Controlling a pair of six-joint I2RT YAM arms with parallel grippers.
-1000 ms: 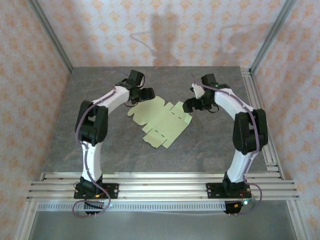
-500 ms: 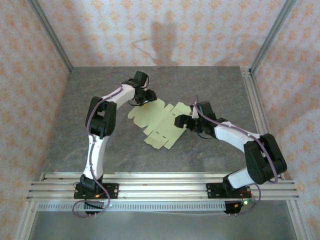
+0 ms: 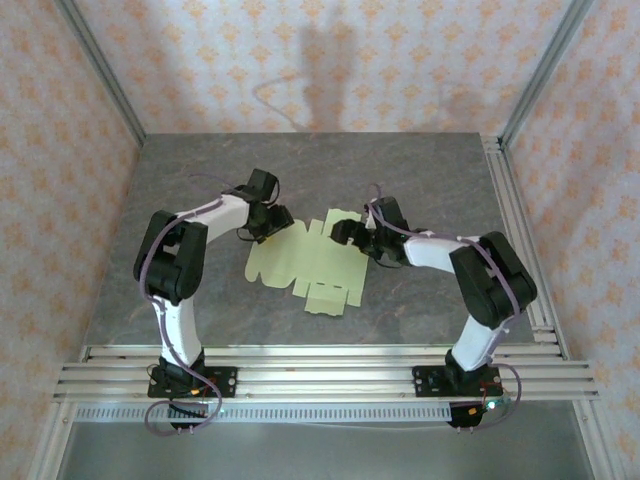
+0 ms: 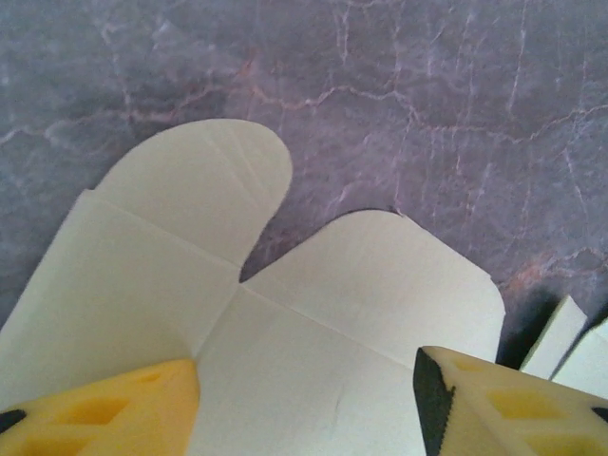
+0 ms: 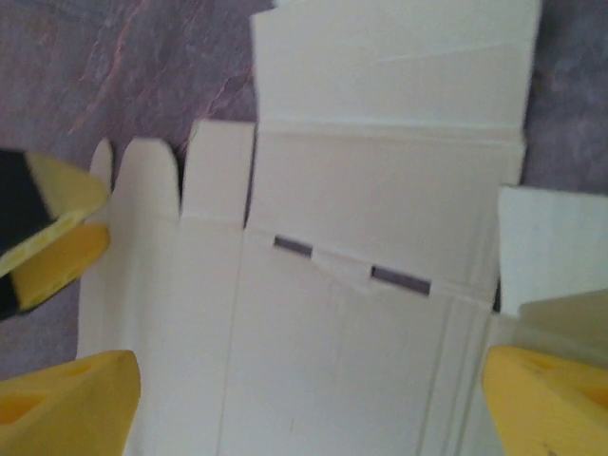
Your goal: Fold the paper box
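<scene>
The paper box [image 3: 305,265], a pale light-green die-cut card sheet with flaps and tabs, is seen lying unfolded and flat near the middle of the grey veined stone-look table [image 3: 420,180], between the two arms. Two rounded flaps are shown at its edge in the left wrist view [image 4: 313,361]; two short dark slots along a crease are shown in the right wrist view [image 5: 380,190]. The left gripper [image 3: 272,222] is placed at the sheet's far left corner, its yellow fingers [image 4: 95,408] held apart over a panel. The right gripper [image 3: 340,228] is placed at the far right edge, its yellow fingers [image 5: 551,399] spread wide above the card. Whether either gripper touches the sheet cannot be told.
</scene>
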